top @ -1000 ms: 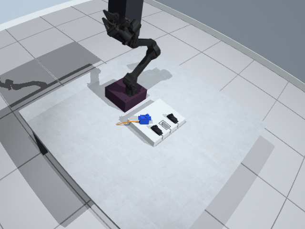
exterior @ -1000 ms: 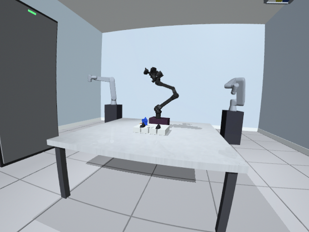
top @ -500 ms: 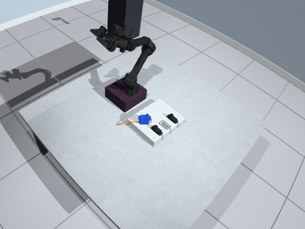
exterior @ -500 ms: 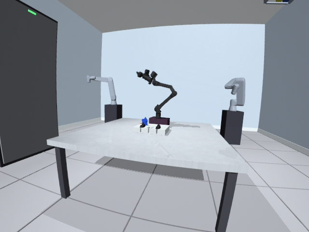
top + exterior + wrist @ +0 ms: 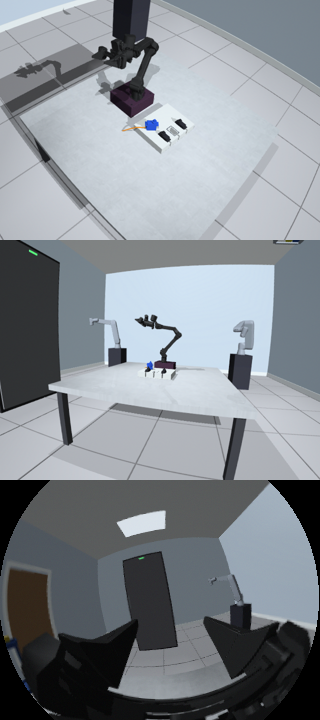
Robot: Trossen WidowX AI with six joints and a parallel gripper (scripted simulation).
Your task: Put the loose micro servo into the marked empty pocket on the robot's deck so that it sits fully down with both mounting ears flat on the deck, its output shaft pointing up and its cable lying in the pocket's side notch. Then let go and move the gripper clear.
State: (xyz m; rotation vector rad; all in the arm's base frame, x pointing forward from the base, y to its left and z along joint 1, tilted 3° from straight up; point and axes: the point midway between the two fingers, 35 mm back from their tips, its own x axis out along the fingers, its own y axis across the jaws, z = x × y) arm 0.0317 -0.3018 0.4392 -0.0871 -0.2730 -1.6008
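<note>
The loose blue micro servo (image 5: 151, 125) (image 5: 149, 365) is on the white deck (image 5: 165, 112) (image 5: 168, 375), near its left edge in the top view and outside the pocket. Its exact tilt is too small to tell. Its orange cable (image 5: 134, 127) runs left past the deck's edge. The marked pocket (image 5: 172, 131) is empty, between two black servos (image 5: 164, 136) (image 5: 180, 124). My gripper (image 5: 98, 59) (image 5: 135, 319) (image 5: 171, 621) is open and empty, high above the table and away from the servo. The wrist view shows neither servo nor deck.
The arm stands on a dark purple base block (image 5: 131, 109) (image 5: 165, 365) just behind the deck. A dark pillar (image 5: 129, 19) stands beyond the table. Two grey arms on pedestals (image 5: 117, 357) (image 5: 240, 371) stand beyond the table. A tall dark cabinet (image 5: 28, 325) (image 5: 150, 600) stands by the wall.
</note>
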